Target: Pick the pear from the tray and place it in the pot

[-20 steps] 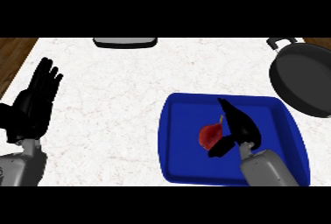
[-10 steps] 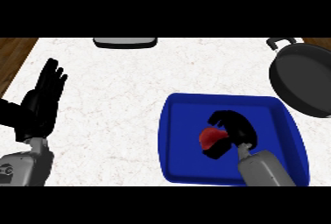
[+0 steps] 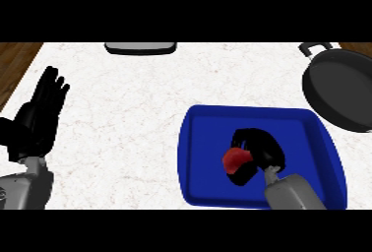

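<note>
A red pear (image 3: pixel 235 159) lies inside the blue tray (image 3: pixel 210 123) at the lower right of the head view. My right hand (image 3: pixel 260 147) is curled round the pear, fingers arching over its top and thumb below it, so only part of the fruit shows. The dark pot (image 3: pixel 341 88) stands at the right edge, beyond the tray, with its handle at the top. My left hand (image 3: pixel 38 118) rests open at the left edge, fingers up, away from the tray.
A grey object (image 3: pixel 140 47) sits at the far edge of the white counter (image 3: pixel 131 108). A brown wooden strip (image 3: pixel 16 64) shows along the left side of the counter.
My right hand's fingers went from straight beside the pear to curled round it. The left hand stayed about where it was at the left edge.
</note>
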Tool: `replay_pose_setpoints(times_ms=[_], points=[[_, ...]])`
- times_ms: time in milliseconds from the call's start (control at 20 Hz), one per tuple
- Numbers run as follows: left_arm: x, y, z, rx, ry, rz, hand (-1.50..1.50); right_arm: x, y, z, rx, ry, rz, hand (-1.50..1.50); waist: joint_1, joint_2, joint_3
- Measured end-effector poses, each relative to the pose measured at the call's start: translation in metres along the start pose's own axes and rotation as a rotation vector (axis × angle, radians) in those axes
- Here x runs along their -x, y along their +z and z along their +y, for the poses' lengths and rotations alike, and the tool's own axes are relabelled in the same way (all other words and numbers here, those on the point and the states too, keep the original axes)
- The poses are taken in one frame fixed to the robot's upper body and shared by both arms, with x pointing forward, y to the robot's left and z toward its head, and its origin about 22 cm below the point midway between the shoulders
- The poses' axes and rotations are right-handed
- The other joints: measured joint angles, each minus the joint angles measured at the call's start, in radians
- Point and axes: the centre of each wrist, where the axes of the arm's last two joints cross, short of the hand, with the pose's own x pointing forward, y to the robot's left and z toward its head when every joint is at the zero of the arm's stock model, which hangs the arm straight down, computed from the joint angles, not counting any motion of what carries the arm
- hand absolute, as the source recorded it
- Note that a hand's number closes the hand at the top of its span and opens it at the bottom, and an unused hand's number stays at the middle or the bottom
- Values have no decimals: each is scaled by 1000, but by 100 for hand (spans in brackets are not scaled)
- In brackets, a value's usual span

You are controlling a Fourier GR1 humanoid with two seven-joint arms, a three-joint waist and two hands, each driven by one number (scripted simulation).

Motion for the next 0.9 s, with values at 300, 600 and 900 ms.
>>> replay_pose_setpoints(times_ms=[300,600,900], points=[[-3,0,-1,-10,1,6,0,12,42,8,-141,194,-330,150,-15,-3,2],[-2,1,4,-21,1,10,0,33,100,-21,-85,200,-482,150,-22,-1,2],[4,6,6,-34,-2,13,0,38,129,-69,233,0,-514,150,-32,-2,2]])
